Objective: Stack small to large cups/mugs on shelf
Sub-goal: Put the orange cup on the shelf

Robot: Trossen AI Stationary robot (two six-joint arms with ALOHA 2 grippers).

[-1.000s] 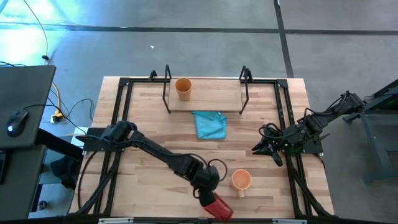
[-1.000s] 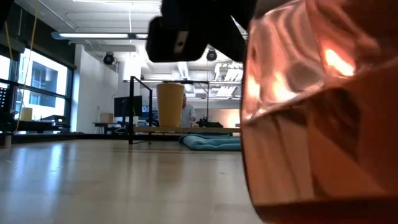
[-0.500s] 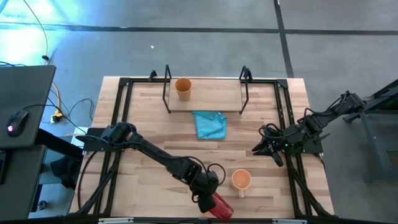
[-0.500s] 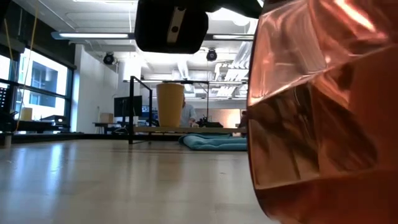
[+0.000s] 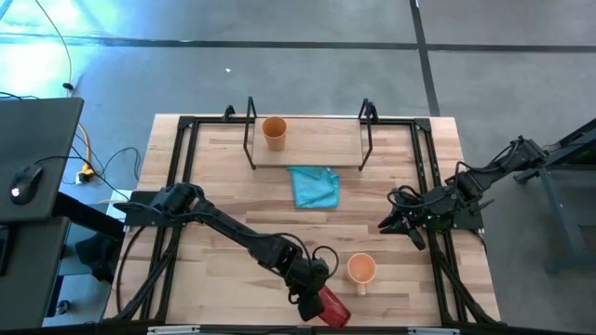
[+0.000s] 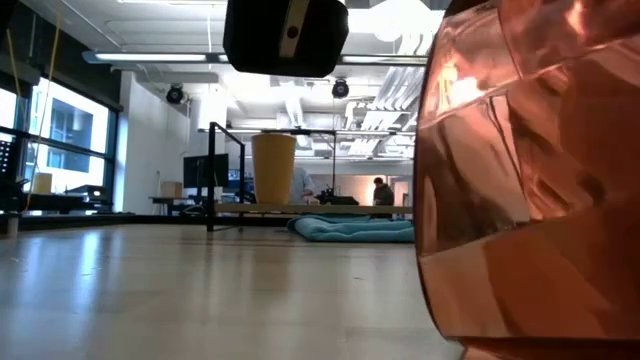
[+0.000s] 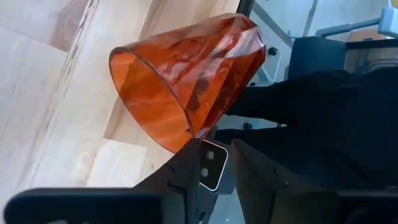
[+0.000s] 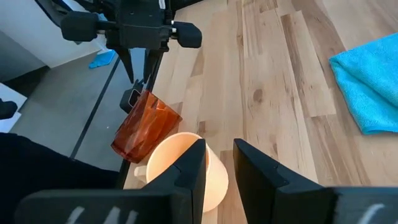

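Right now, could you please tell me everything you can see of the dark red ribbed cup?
The dark red ribbed cup is a translucent, faceted tumbler that looks like glass or clear plastic, with no handle, widening toward its open mouth. It is tilted well off upright at the table's near edge, beside the orange mug. The left gripper is at its rim, one finger inside the mouth and one outside; whether its base touches the wood I cannot tell.

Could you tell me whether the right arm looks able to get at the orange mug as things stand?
Probably yes. The orange mug stands upright on bare table just ahead of the right gripper, with nothing between them. The left gripper is busy beside it at the red cup, which could crowd the approach.
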